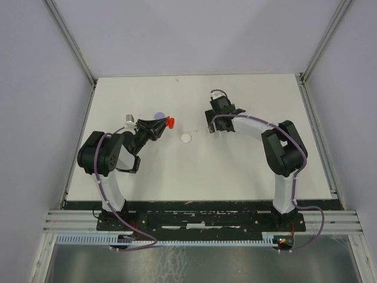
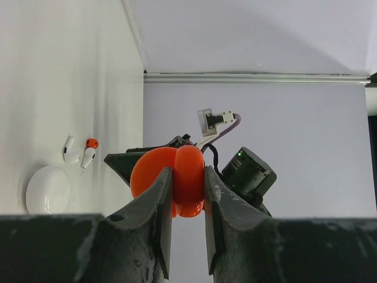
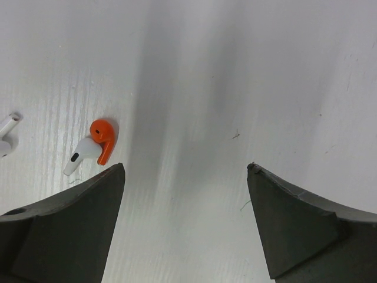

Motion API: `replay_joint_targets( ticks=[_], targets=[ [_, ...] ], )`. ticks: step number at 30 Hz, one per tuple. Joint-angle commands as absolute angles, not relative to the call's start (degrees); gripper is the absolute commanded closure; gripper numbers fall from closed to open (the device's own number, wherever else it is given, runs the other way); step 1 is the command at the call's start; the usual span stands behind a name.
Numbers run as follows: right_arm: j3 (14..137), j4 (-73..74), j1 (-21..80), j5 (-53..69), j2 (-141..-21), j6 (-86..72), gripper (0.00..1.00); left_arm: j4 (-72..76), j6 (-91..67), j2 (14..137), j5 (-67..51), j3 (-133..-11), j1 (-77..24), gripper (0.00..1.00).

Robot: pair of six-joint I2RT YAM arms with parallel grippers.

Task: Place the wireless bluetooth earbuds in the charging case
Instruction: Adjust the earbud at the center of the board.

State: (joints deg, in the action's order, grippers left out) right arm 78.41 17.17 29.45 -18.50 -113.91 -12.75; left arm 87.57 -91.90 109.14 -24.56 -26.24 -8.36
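A: Starting with the left gripper (image 2: 187, 175). Slack or clenched?

B: Clenched. Grasping the orange case (image 2: 177, 180), pinched from both sides between the dark fingers (image 2: 154, 206). Looks hinged apart, with two rounded halves side by side.

A: And relative to the white disc (image 1: 186, 138)?

B: Held to the left of the white disc and a little beyond it, well apart from it. Well above the table (image 1: 235, 171).

A: On to the right gripper (image 3: 185, 168), then.

B: Released and spread wide, gripping nothing. Pointed down at bare table to the right of the white disc.

A: Any sign of the earbuds?

B: Found three, all lying flat on the table just to the right of the white disc, between it and the right gripper. First, a white earbud and an orange one (image 3: 91, 150), touching, close under the right gripper's left-hand finger in the wrist view. Then a plain white earbud (image 3: 5, 137) on the disc's side of those two, near them but with a small gap. All outside the orange case.

A: Anything else near the white disc?

B: Only a lavender round thing (image 1: 158, 116), left of the white disc and farther back, just past the left gripper and partly hidden by it. Too small to tell more.
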Motion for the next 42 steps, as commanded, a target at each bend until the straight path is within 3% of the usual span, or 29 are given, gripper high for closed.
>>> replay_joint_targets(
  ticks=[1, 14, 42],
  targets=[
    [76.5, 16.9, 30.9, -19.1, -110.1, -13.4, 0.07, 96.0, -92.9, 109.0, -25.6, -26.7, -8.1, 0.97],
    [76.1, 16.8, 33.8, -20.1, -111.8, -13.9, 0.07, 97.1, -93.4, 109.2, -25.7, -26.4, -8.2, 0.97],
    [88.6, 19.4, 33.7, -21.1, -121.7, -10.8, 0.06, 98.4, -94.1, 111.4, -25.8, -27.3, -8.1, 0.97]
  ],
)
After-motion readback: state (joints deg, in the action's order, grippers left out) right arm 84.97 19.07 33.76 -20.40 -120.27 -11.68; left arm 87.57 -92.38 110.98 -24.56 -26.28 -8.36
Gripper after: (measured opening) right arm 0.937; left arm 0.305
